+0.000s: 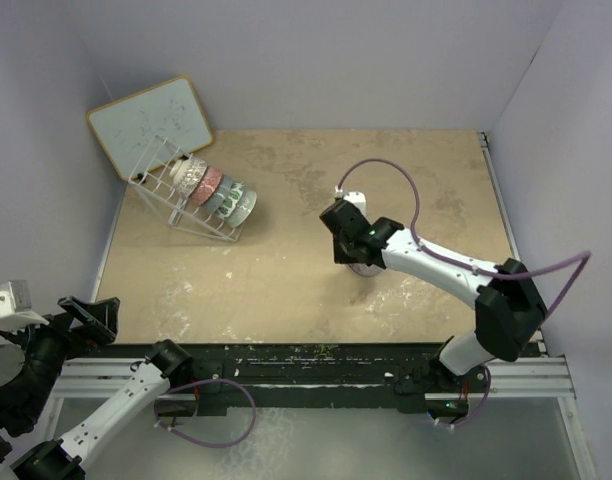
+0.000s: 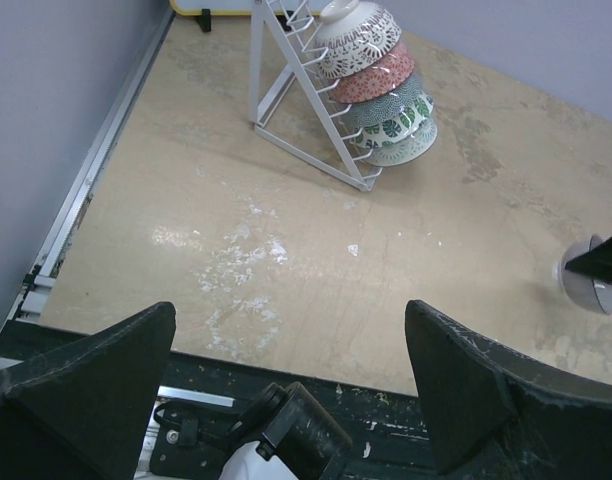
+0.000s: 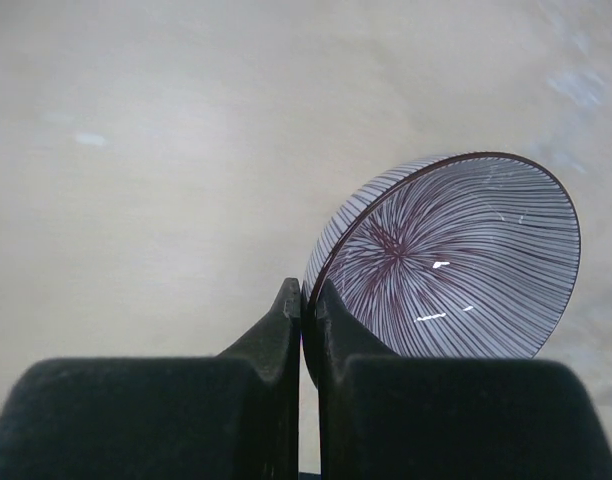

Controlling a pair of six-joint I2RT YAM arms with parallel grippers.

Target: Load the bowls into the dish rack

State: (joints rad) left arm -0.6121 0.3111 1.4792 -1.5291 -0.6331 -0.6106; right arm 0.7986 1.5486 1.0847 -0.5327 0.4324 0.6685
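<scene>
Five bowls [image 1: 218, 190] already stand on edge in the white wire dish rack [image 1: 158, 182] at the upper left of the top view, packed close in a row, in front of the whiteboard [image 1: 151, 120]. At the lower left the left gripper [image 2: 291, 310] has its fingers spread wide with nothing between them, well apart from the rack. Right of centre, the right gripper [image 3: 308, 300] is pinched tight on the rim of the sixth bowl [image 3: 456, 270], the radial-striped one, tilted; whether it is clear of the table [image 1: 286, 280] I cannot tell. By my reading, only carrying this last bowl across to the rack remains.
</scene>
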